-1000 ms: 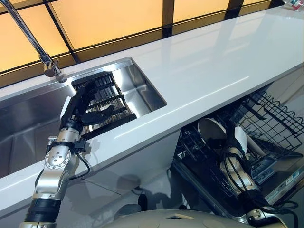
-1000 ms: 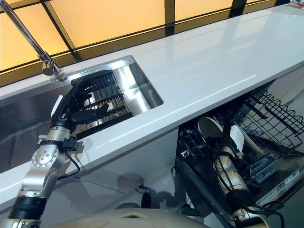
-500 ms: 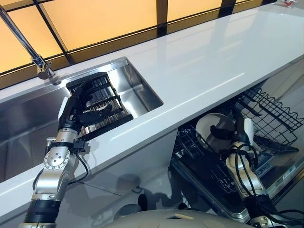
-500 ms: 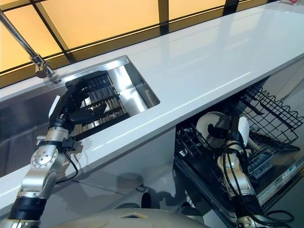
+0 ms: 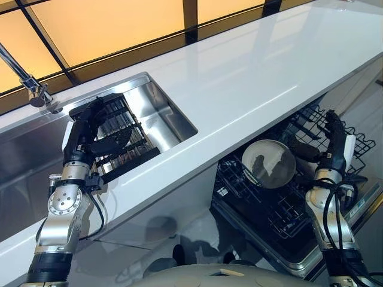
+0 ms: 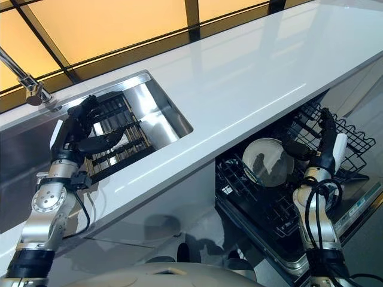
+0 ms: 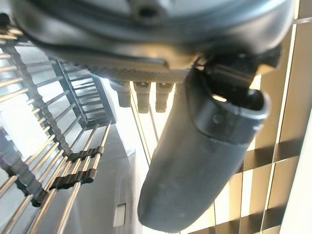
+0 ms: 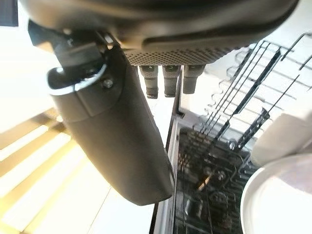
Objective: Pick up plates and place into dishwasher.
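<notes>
A round white plate stands on edge in the dishwasher's dark wire rack under the counter. My right hand is just right of the plate and clear of it, open, with its fingers straight and pointing up. The right wrist view has the plate's rim past the thumb, with nothing in the hand. My left hand hovers over the black dish rack in the sink, fingers relaxed and holding nothing; the rack's slots look bare.
A steel sink is set into the long white counter, with a faucet at its far left. The dishwasher door is folded down at the right. Another pale dish sits beside the plate.
My right hand has risen away from the plate and drawn back to the right with its fingers pointing upward. The plate now stands in the rack. The camera has shifted; the left hand has held still.
</notes>
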You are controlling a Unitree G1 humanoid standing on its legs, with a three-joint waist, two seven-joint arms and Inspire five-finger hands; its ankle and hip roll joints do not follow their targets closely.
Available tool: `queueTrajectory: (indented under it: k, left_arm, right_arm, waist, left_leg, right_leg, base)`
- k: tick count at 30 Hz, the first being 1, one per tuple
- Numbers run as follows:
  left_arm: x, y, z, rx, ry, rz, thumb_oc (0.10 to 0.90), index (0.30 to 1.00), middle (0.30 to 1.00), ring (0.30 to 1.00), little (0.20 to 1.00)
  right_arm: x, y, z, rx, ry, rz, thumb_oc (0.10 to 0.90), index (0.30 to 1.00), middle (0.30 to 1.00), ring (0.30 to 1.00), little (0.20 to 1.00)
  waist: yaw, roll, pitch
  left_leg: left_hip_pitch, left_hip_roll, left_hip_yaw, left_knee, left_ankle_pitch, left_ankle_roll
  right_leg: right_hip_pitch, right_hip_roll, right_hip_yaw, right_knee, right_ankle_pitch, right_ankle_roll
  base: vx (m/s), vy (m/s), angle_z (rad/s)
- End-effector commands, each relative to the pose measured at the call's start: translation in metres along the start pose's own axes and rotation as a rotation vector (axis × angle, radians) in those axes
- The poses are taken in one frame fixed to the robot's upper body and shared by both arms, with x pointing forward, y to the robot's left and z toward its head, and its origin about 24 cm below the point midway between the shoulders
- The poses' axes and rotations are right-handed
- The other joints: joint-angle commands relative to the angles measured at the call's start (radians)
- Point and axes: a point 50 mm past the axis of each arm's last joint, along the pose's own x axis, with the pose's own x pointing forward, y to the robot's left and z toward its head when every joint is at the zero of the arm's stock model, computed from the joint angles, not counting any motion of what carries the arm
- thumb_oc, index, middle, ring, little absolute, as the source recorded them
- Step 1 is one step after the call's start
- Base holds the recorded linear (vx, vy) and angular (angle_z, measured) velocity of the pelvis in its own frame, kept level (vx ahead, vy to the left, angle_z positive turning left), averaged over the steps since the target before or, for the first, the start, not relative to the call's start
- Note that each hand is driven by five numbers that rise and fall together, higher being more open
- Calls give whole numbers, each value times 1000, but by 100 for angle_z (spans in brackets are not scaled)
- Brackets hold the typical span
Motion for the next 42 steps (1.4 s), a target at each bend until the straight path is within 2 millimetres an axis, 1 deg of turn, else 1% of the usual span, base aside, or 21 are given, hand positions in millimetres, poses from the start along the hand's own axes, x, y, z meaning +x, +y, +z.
queueTrajectory:
  k: [1, 3, 4, 7, 8, 9, 10, 15, 16, 24, 27, 29, 37, 40, 42]
  left_arm:
    - [15, 32, 49, 50, -278, 101, 800, 900, 900, 900, 900]
    - [15, 33, 48, 51, -276, 107, 800, 900, 900, 900, 900]
    - [14, 35, 47, 50, -275, 114, 800, 900, 900, 900, 900]
    - [15, 37, 47, 49, -272, 123, 800, 900, 900, 900, 900]
    - [16, 38, 47, 49, -270, 124, 800, 900, 900, 900, 900]
    - [16, 38, 47, 49, -269, 125, 800, 900, 900, 900, 900]
    - [17, 39, 48, 52, -265, 125, 800, 900, 900, 900, 900]
    - [19, 40, 49, 62, -261, 120, 800, 900, 900, 900, 900]
    - [19, 40, 48, 70, -260, 116, 800, 900, 900, 900, 900]
    - [23, 41, 54, 96, -261, 98, 800, 900, 900, 900, 900]
    - [24, 41, 56, 98, -266, 95, 800, 900, 900, 900, 900]
    - [24, 41, 57, 99, -269, 90, 800, 900, 900, 900, 900]
    - [26, 37, 65, 82, -316, 83, 800, 900, 900, 900, 900]
    - [28, 35, 72, 64, -358, 87, 800, 900, 900, 900, 900]
    - [30, 35, 83, 48, -420, 98, 800, 900, 900, 900, 900]
  right_arm:
    - [15, -28, 46, 281, -208, -214, 800, 900, 900, 900, 900]
    - [14, -30, 37, 348, -163, -264, 800, 900, 900, 900, 900]
    - [11, -34, 28, 379, -137, -318, 800, 900, 900, 900, 900]
    - [11, -35, 15, 419, -70, -344, 800, 900, 900, 900, 900]
    - [10, -35, 7, 430, -31, -357, 800, 900, 900, 900, 900]
    - [9, -34, 2, 418, -8, -361, 800, 900, 900, 900, 900]
    - [9, -34, -8, 344, 24, -365, 800, 900, 900, 900, 900]
    - [7, -32, -27, 294, 102, -325, 800, 900, 900, 900, 900]
    - [6, -33, -36, 251, 123, -320, 800, 900, 900, 900, 900]
    - [5, -38, -58, 201, 236, -336, 800, 900, 900, 900, 900]
    - [3, -41, -67, 226, 289, -390, 800, 900, 900, 900, 900]
    - [0, -42, -74, 275, 339, -422, 800, 900, 900, 900, 900]
    - [-9, -43, -93, 367, 450, -464, 800, 900, 900, 900, 900]
    - [-7, -41, -93, 369, 455, -462, 800, 900, 900, 900, 900]
    - [-1, -38, -89, 394, 446, -454, 800, 900, 900, 900, 900]
  waist:
    - [-24, -23, -38]
    - [-27, -23, -38]
    - [-31, -21, -38]
    - [-34, -18, -37]
    - [-33, -17, -37]
    - [-32, -17, -36]
    - [-32, -17, -36]
    - [-28, -18, -32]
    - [-26, -18, -30]
    - [-20, -10, -9]
    - [-17, -3, 2]
    - [-15, 3, 12]
    - [-15, 20, 55]
    - [-16, 24, 73]
    - [-15, 28, 101]
  left_leg:
    - [69, -57, 53, 7, -137, 51]
    - [69, -57, 57, 7, -138, 51]
    - [69, -57, 61, 7, -138, 51]
    - [67, -58, 64, 7, -139, 52]
    - [67, -59, 65, 7, -139, 53]
    - [67, -59, 65, 7, -139, 53]
    - [66, -59, 65, 7, -139, 53]
    - [62, -59, 66, 7, -137, 51]
    - [60, -60, 65, 7, -137, 51]
    - [56, -61, 64, 7, -137, 53]
    - [54, -61, 63, 7, -134, 55]
    - [53, -61, 61, 7, -129, 56]
    - [26, -61, 44, 8, -110, 51]
    - [4, -61, 37, 9, -104, 50]
    - [-26, -60, 36, 10, -97, 48]
  right_leg:
    - [-10, 62, -23, 24, -13, 17]
    - [-12, 62, -22, 25, -12, 18]
    - [-14, 61, -21, 25, -11, 20]
    - [-18, 61, -19, 25, -9, 21]
    - [-19, 61, -19, 25, -8, 21]
    - [-20, 61, -20, 25, -7, 21]
    - [-21, 60, -20, 24, -6, 21]
    - [-21, 59, -22, 19, 0, 22]
    - [-22, 59, -23, 18, 0, 22]
    - [-35, 57, -25, 27, -3, 22]
    - [-42, 58, -23, 35, -6, 19]
    - [-47, 58, -22, 42, -8, 16]
    - [-74, 61, -16, 55, -7, 9]
    - [-95, 64, -8, 52, -3, 7]
    - [-125, 66, -3, 55, -1, 3]
  base:
    - [-18, 10, -4]
    - [-15, 11, -5]
    - [-13, 17, -8]
    - [-9, 15, -6]
    - [0, 4, -4]
    - [2, -2, -3]
    - [0, 0, 0]
    - [5, -9, 0]
    - [29, -44, -1]
    - [18, -29, 0]
    - [13, -35, 0]
    - [22, -39, -1]
    - [0, 0, 0]
    - [-49, -14, 0]
    - [-178, -45, -1]
